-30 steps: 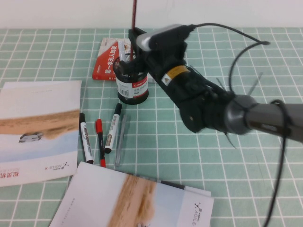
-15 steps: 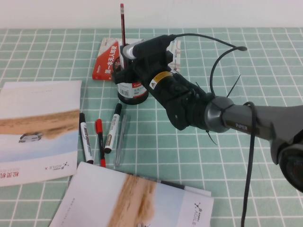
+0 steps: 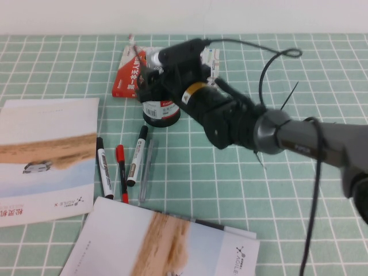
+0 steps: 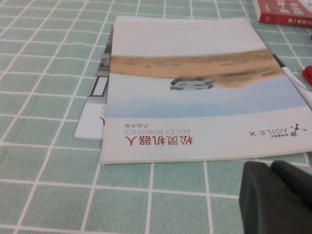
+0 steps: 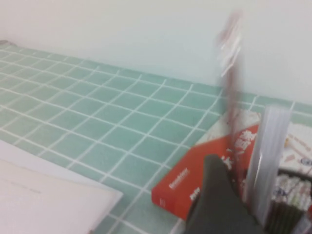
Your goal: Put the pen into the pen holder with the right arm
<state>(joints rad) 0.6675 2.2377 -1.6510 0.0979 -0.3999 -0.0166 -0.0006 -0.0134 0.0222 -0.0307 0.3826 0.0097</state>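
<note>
Right gripper (image 3: 150,73) over pen holder (image 3: 160,109), table's 12 o'clock; jaw state unclear. Pen (image 5: 233,73) blurred, upright at holder, apparently free. Risk: retreating arm clips holder, tips it. Left gripper (image 4: 278,197) over booklet (image 4: 190,87), shut and empty.

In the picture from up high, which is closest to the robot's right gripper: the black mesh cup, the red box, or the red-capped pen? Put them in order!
From the right gripper, over the cup:
1. pen holder, directly under it.
2. red box, just beyond, on its left.
3. red-capped pen, farthest, lying among the markers nearer the robot.
</note>
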